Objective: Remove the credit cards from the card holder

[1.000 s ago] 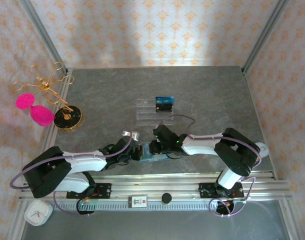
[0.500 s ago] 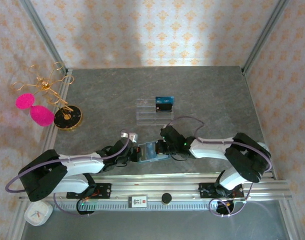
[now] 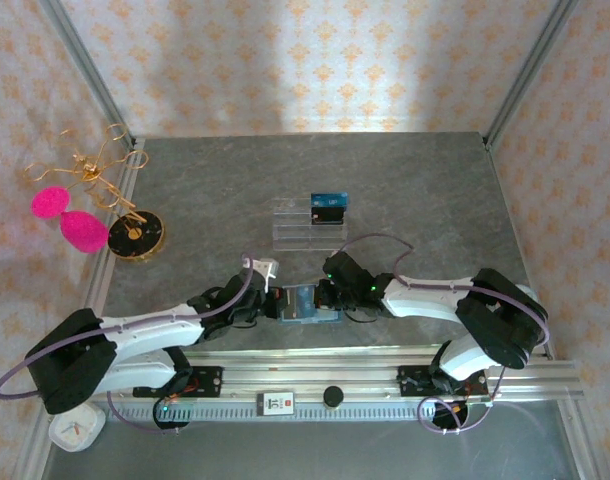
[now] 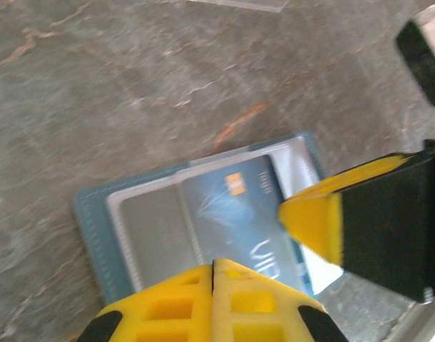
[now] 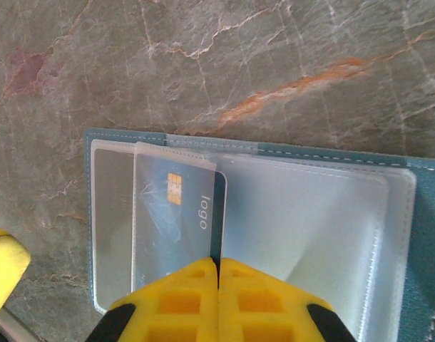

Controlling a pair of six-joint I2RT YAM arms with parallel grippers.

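Currently the card holder (image 5: 314,214) lies open and flat on the grey marbled table (image 3: 435,190), close to its near edge and between the two grippers, with its teal cover underneath and its pale lining facing up. One credit card (image 5: 176,214), blue with a gold chip and the pale word "logo", sits in one half of the lining under a clear sleeve, a little askew, with a dark strip along one long side left uncovered. The right gripper (image 5: 217,267) has its yellow fingers pressed together, and the card's uncovered edge runs straight into the seam between them; whether the card is actually pinched cannot be told. The left gripper (image 4: 213,267) is closed too, its joined tips over the left end of the holder beside the card, and contact there is unclear. From the left wrist, one yellow finger (image 4: 314,217) of the right gripper is seen over the card's far side. Farther back on the table a clear tiered stand (image 3: 297,225) holds a dark card (image 3: 328,210) upright. At the left edge stands a gold wire stand (image 3: 133,232) with two pink pieces (image 3: 82,230) beside it.
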